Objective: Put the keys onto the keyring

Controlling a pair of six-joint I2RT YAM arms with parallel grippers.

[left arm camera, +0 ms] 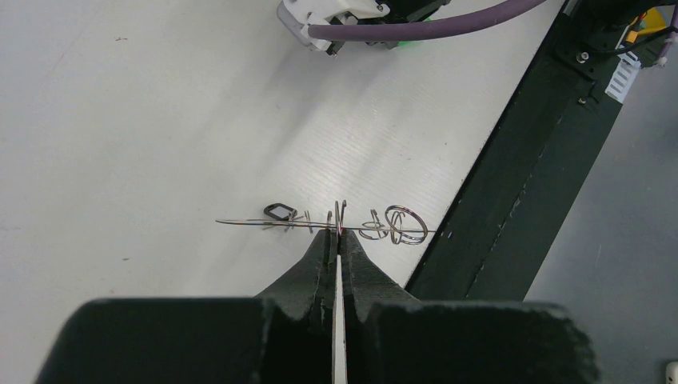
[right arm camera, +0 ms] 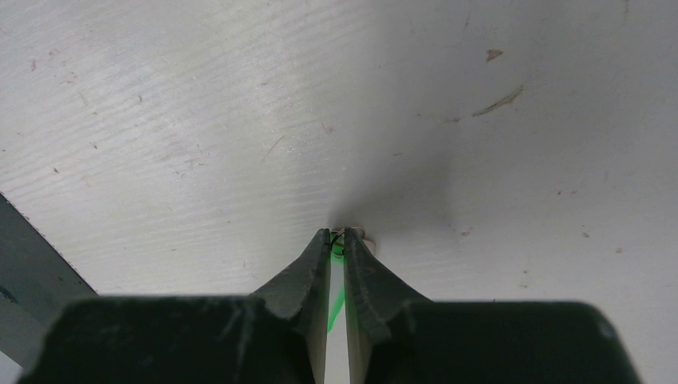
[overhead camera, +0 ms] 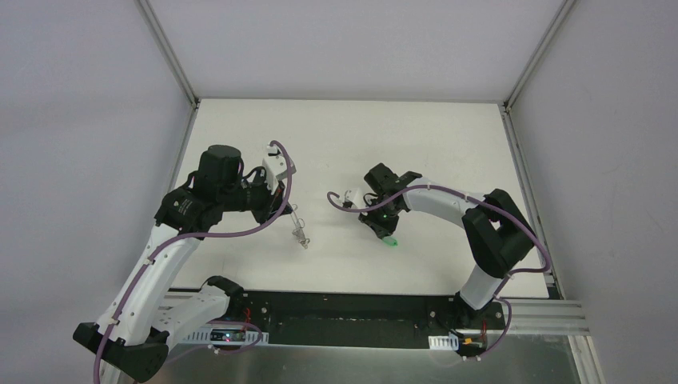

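Observation:
The keyring is a thin silver wire loop seen edge-on, with a small black oval tag and small silver rings along it. My left gripper is shut on its wire and holds it well above the table. From above, the keyring hangs below the left gripper. The key has a green head, pinched between the tips of my right gripper, which presses down at the table. In the top view the green key shows just under the right gripper.
A black base rail runs along the table's near edge. The right arm's white wrist and purple cable cross the top of the left wrist view. Grey walls enclose the white table.

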